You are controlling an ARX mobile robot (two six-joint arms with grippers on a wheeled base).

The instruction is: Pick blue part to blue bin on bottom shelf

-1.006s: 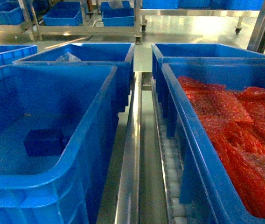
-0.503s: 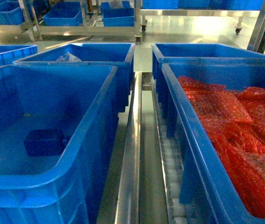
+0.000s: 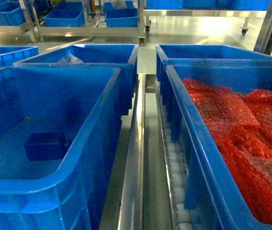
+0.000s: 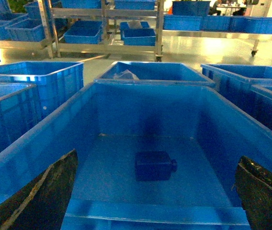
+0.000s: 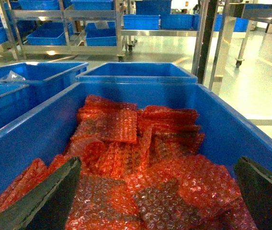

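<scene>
Steel racks loaded with blue crates line the far side of a glossy floor. Nearer, the blue part [image 4: 155,166] lies flat on the floor of the blue bin [image 4: 126,90], untouched. Both the left gripper [image 4: 157,196] and right gripper [image 5: 157,196] hover with fingers spread wide, the right one above red bubble-wrap bags [image 5: 141,158].
</scene>
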